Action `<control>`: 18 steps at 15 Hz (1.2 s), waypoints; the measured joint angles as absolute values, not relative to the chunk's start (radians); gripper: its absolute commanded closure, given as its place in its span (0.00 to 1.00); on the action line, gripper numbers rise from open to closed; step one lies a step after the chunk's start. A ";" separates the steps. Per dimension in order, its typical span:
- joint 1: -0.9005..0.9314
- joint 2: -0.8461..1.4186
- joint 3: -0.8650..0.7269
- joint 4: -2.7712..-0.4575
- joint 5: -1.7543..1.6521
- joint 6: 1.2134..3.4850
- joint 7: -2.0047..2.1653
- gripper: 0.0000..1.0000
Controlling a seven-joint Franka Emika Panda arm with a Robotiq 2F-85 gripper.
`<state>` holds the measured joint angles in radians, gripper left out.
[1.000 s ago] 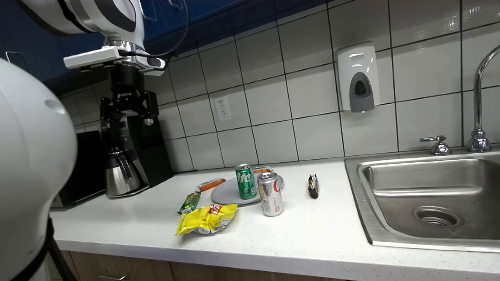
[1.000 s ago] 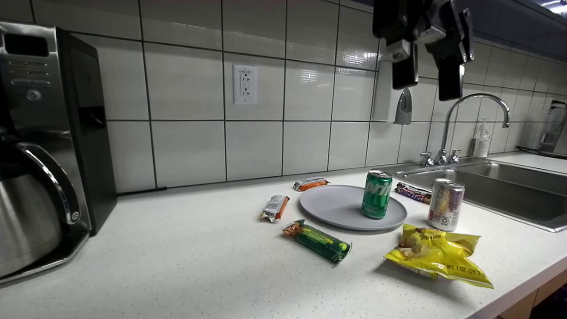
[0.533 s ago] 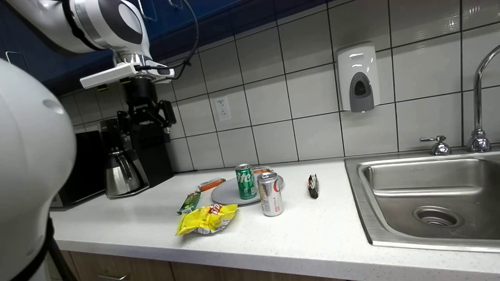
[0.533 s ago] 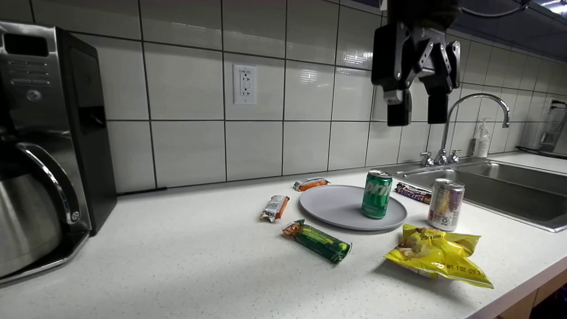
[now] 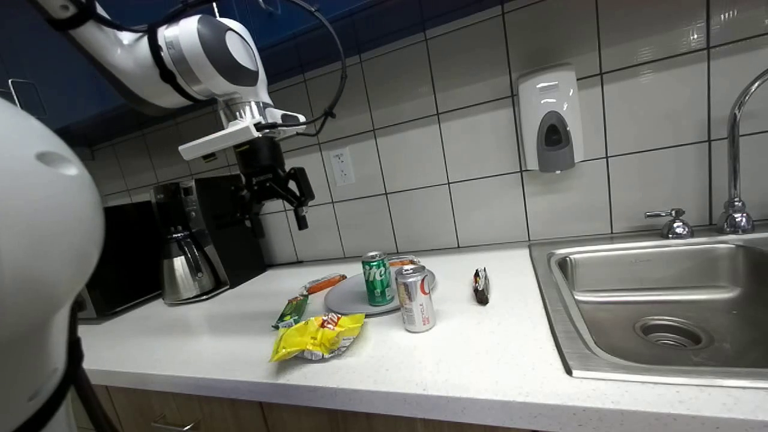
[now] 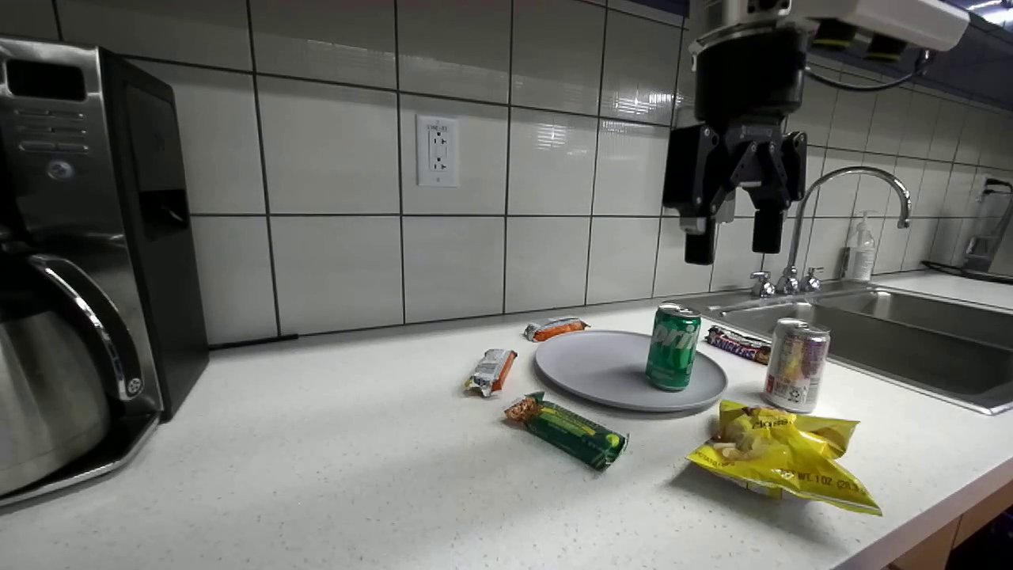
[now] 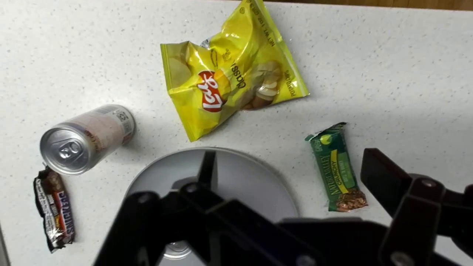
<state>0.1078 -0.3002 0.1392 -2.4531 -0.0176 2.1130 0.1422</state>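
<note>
**Empty gripper (image 6: 733,244) over the counter (image 6: 316,475), pre-contact**

Jaws: spread, clear gap, nothing pinched. Fingers point down, above the plate and cans, touching nothing.

Nearest stuff: green Sprite can (image 6: 673,348) stands upright on the 3 o'clock side of the gray plate (image 6: 586,368) in an exterior view; gripper hangs at the can's 1 o'clock there. Wrist view, clock centered on the plate: granola bar (image 7: 334,166) at 2, chip bag (image 7: 229,70) at 12, silver can (image 7: 88,138) at 10, Snickers bar (image 7: 55,210) at 9. Sprite can is mostly hidden behind the gripper in that view. In an exterior view, from the plate: orange-wrapped bar (image 6: 492,372) at 9, another orange-wrapped bar (image 6: 556,328) at 10.

Step, my read: free-air positioning ahead of any grasp. Not squared up on a single item: plate edge and granola bar both show between the fingers in the wrist view.

Next move, my read: calls for sideways alignment, then a straight descent with jaws spread, one finger each side of the item. Upright cans are the knock-over risk. Flat bars need fingertips right down near the counter.
</note>
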 measured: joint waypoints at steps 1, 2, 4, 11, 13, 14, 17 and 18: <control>0.097 -0.288 0.132 -2.453 -0.030 2.133 0.143 0.00; 0.087 -0.275 0.126 -2.453 -0.045 2.153 0.143 0.00; 0.070 -0.247 0.114 -2.453 -0.072 2.193 0.143 0.00; 0.028 -0.130 0.058 -2.429 -0.101 2.315 0.146 0.00; 0.021 -0.097 0.043 -2.413 -0.101 2.334 0.147 0.00; 0.018 -0.083 0.036 -2.404 -0.101 2.339 0.149 0.00; 0.014 -0.048 0.017 -2.377 -0.101 2.348 0.155 0.00; 0.014 -0.040 0.013 -2.368 -0.100 2.348 0.156 0.00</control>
<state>0.0144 -0.0398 0.0128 -2.3683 -0.0999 2.3476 0.1562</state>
